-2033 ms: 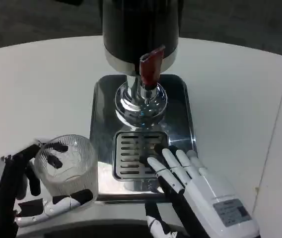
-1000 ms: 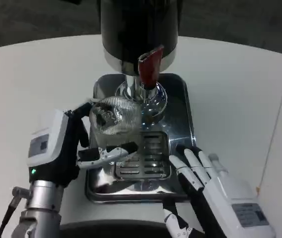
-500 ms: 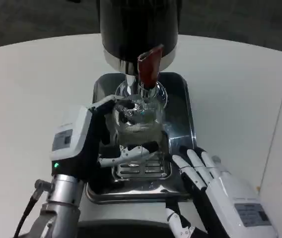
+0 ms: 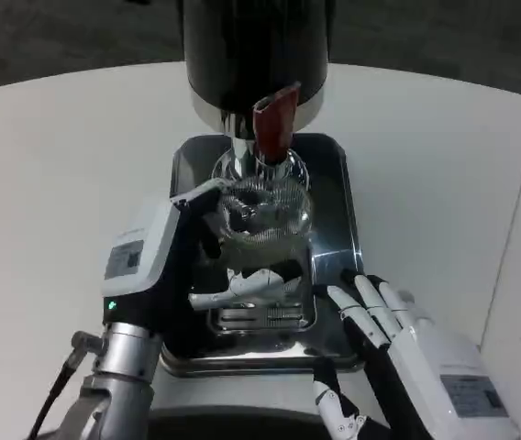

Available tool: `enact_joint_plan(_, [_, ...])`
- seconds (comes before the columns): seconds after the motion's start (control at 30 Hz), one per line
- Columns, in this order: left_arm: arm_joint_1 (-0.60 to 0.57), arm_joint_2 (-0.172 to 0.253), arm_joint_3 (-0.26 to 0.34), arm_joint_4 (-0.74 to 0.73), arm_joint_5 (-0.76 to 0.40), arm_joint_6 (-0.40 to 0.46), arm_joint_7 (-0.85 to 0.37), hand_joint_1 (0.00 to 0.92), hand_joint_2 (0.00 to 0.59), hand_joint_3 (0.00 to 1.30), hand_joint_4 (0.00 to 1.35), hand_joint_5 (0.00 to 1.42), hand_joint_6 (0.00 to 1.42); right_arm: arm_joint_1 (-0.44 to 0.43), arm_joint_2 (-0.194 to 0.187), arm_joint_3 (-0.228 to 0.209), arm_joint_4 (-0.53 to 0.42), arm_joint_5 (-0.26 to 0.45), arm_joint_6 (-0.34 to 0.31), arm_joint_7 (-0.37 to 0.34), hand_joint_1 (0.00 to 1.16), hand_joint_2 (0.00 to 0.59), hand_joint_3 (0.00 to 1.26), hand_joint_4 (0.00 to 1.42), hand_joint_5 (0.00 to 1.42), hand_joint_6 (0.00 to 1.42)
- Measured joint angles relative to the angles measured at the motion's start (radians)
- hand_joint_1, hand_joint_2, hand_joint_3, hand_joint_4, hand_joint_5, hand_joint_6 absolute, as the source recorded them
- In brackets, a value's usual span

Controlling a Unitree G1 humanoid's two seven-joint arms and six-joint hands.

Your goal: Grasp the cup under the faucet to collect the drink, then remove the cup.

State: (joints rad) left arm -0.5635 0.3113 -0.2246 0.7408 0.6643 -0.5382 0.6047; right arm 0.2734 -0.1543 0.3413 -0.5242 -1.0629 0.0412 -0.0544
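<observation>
A clear ribbed glass cup sits directly beneath the red faucet lever of the black and silver dispenser. My left hand grips the cup from its left side, fingers wrapped around the front and back of the glass. The cup is over the slotted drip grate of the steel tray. My right hand hovers by the tray's front right corner, fingers straight and apart, holding nothing.
The white round table spreads to both sides of the tray. A seam in the table surface runs down the right side. The dispenser's body rises close above the cup.
My left hand has carried the cup from the table's front left up onto the tray and under the faucet. In the last half second the cup shifted slightly right. My right hand drew back a little.
</observation>
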Motion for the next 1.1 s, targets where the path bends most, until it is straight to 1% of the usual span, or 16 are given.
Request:
enact_joint_plan(0.1, [0.0,0.006,0.0,0.009,-0.008,-0.004,-0.008,0.174,0.063,0.32,0.35,0.61,0.51,-0.004,0.004,-0.001,0.003,0.004,0.003,0.0,0.3,0.581,0.15,0.04,0.05,0.08])
enact_joint_plan(0.27, [0.0,0.008,-0.001,0.009,-0.026,-0.019,-0.008,0.164,0.052,0.31,0.35,0.61,0.51,-0.015,0.009,-0.001,0.006,0.01,0.006,0.0,0.3,0.581,0.15,0.04,0.05,0.1])
enact_joint_plan(0.37, [0.0,0.009,-0.002,0.009,-0.028,-0.022,-0.008,0.151,0.04,0.27,0.31,0.58,0.46,-0.016,0.009,-0.002,0.007,0.016,0.008,0.0,0.3,0.581,0.15,0.04,0.06,0.11])
enact_joint_plan(0.43, [0.0,0.009,-0.002,0.009,-0.029,-0.027,-0.008,0.109,0.022,0.21,0.28,0.54,0.42,-0.017,0.009,-0.002,0.008,0.022,0.008,0.0,0.3,0.581,0.15,0.04,0.06,0.11])
enact_joint_plan(0.53, [0.001,0.009,-0.001,0.007,-0.034,-0.036,-0.008,0.009,0.0,0.16,0.22,0.46,0.34,-0.022,0.01,-0.002,0.011,0.027,0.009,0.0,0.29,0.572,0.16,0.04,0.06,0.12])
enact_joint_plan(0.57, [0.004,0.009,0.002,0.003,-0.046,-0.04,-0.013,0.002,0.0,0.16,0.2,0.43,0.32,-0.023,0.01,-0.002,0.012,0.028,0.009,0.0,0.29,0.572,0.16,0.04,0.06,0.12])
enact_joint_plan(0.63, [0.019,0.013,0.018,-0.019,-0.086,-0.059,-0.039,0.0,0.0,0.15,0.17,0.37,0.27,-0.025,0.01,-0.003,0.012,0.028,0.009,0.0,0.29,0.572,0.16,0.04,0.07,0.12])
enact_joint_plan(0.7, [0.043,0.024,0.04,-0.056,-0.137,-0.081,-0.077,0.0,0.0,0.13,0.15,0.37,0.24,-0.026,0.01,-0.005,0.013,0.029,0.011,0.0,0.29,0.571,0.16,0.04,0.07,0.12])
enact_joint_plan(0.77, [0.078,0.034,0.073,-0.113,-0.201,-0.091,-0.127,0.0,0.0,0.11,0.15,0.35,0.22,-0.025,0.009,-0.007,0.013,0.029,0.012,0.0,0.29,0.571,0.16,0.04,0.07,0.12])
enact_joint_plan(0.87, [0.139,0.05,0.13,-0.218,-0.286,-0.083,-0.202,0.0,0.0,0.07,0.12,0.35,0.23,-0.025,0.009,-0.012,0.013,0.031,0.013,0.001,0.29,0.571,0.16,0.05,0.07,0.14])
enact_joint_plan(0.9, [0.168,0.059,0.158,-0.272,-0.326,-0.07,-0.237,0.0,0.0,0.05,0.1,0.34,0.23,-0.025,0.009,-0.014,0.013,0.034,0.013,0.001,0.29,0.571,0.16,0.05,0.07,0.14])
enact_joint_plan(1.0, [0.215,0.066,0.202,-0.361,-0.398,-0.033,-0.301,0.0,0.011,0.01,0.04,0.31,0.24,-0.026,0.01,-0.015,0.013,0.035,0.013,0.001,0.29,0.571,0.16,0.05,0.08,0.14])
enact_joint_plan(1.1, [0.29,0.066,0.254,-0.503,-0.54,0.046,-0.418,0.0,0.033,0.0,0.0,0.31,0.26,-0.025,0.014,-0.014,0.013,0.04,0.014,0.002,0.29,0.571,0.16,0.05,0.08,0.14])
